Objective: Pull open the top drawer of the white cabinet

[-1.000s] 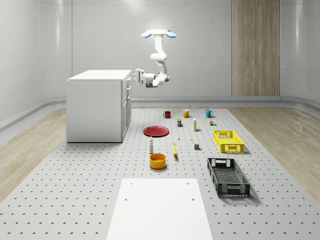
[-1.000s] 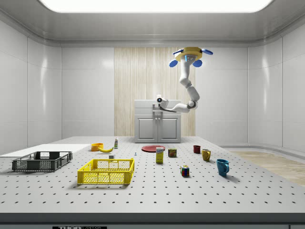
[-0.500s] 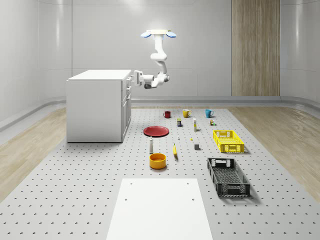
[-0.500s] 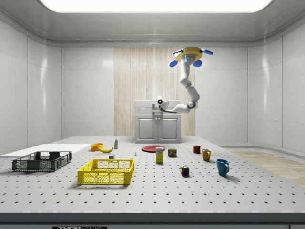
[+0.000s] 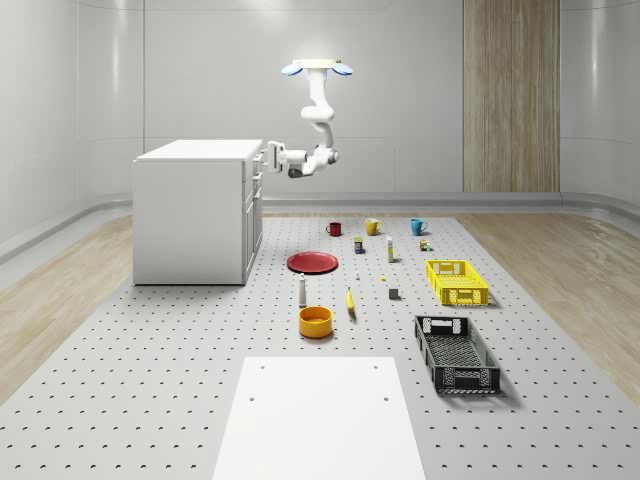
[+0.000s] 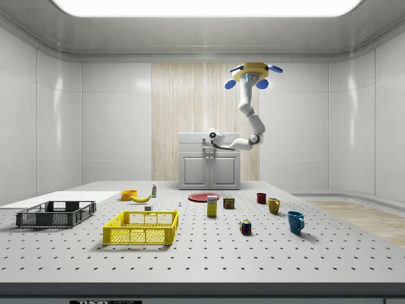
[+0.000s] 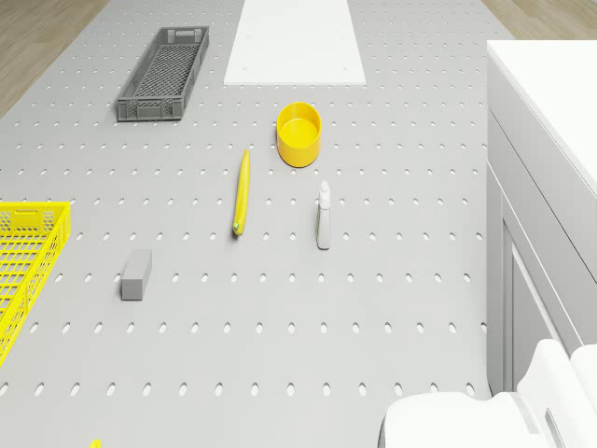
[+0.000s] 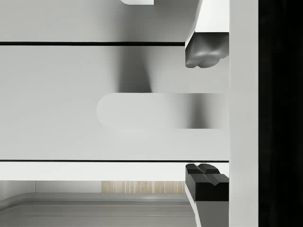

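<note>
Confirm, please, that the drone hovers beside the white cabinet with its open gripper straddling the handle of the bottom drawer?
Not quite: the wrist view shows the gripper straddling the handle of the top drawer. The drone does hover beside the white cabinet.

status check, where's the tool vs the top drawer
Drone hovering beside white cabinet. Tool open, fingers straddling top drawer handle, not clamped. Drawer looks shut. Nothing in the way.

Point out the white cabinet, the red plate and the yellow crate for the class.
white cabinet [image 5: 190, 215]: whole-scene view, on its side wall.
red plate [image 5: 312, 262]: whole-scene view, on the plate's middle.
yellow crate [image 6: 140, 235]: side view, on its near wall.
</note>
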Controlling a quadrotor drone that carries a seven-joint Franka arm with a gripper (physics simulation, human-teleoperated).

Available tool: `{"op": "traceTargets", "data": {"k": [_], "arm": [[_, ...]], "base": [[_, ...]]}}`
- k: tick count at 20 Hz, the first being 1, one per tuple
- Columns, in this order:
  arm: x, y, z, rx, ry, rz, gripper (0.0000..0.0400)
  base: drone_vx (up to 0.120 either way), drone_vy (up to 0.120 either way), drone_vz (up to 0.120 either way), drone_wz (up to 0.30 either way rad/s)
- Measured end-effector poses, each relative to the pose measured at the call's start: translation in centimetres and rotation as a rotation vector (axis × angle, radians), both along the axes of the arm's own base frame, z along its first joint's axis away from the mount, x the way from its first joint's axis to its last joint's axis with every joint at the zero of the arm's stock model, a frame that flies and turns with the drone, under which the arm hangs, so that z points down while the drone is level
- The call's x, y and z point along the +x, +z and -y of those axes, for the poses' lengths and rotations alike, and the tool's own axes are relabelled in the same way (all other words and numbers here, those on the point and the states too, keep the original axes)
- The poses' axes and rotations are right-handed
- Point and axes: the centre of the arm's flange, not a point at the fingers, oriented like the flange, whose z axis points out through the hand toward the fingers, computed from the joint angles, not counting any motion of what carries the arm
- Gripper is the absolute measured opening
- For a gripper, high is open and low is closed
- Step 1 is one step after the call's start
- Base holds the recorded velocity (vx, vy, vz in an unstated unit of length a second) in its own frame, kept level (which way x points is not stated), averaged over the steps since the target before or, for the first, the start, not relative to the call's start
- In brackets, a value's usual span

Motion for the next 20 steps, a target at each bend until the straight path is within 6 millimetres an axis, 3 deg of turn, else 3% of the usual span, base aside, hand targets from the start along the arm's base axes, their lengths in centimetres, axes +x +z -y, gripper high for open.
{"op": "traceTargets", "data": {"k": [20], "arm": [[0.0, -0.3, -1.4, 0.000, -0.001, 0.000, 0.0305]], "base": [[0.000, 0.000, 0.000, 0.000]]}}
